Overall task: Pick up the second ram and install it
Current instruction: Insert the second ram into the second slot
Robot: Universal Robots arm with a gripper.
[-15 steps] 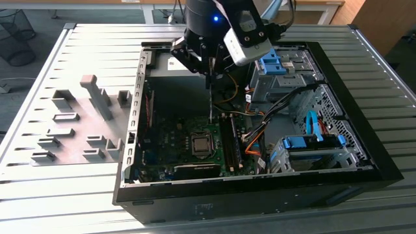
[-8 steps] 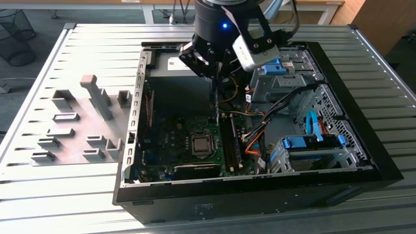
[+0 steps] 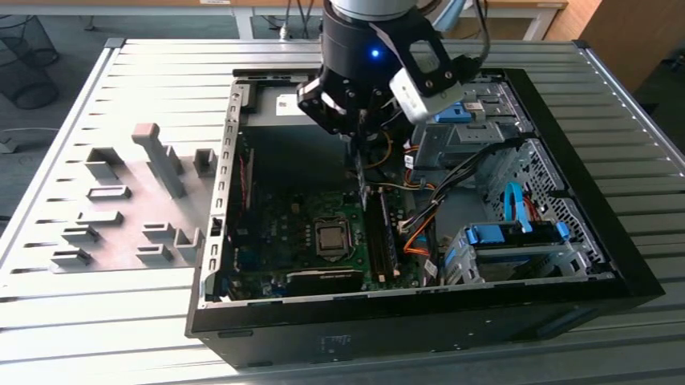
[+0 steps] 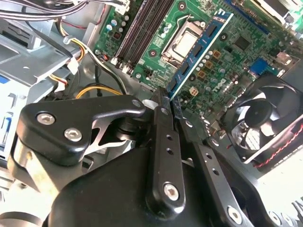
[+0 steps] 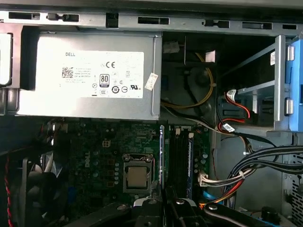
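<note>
second ram [image 4: 196,54], blue-green and edge-on, clenched between the closed fingers [image 4: 163,123] of the gripper [image 3: 361,140]. held above the motherboard [image 3: 289,233] inside the open computer case [image 3: 599,241], just beside the cpu socket [image 4: 182,45] and above the memory slots [image 5: 177,156]. seen as a thin vertical strip [image 5: 161,151] in the first wrist view, next to the socket. grey fixture blocks [image 3: 118,208] outside the case, on the slatted table [image 3: 128,305], toward the exterior view's left. cooling fan [image 4: 265,118] near the motherboard's edge.
</note>
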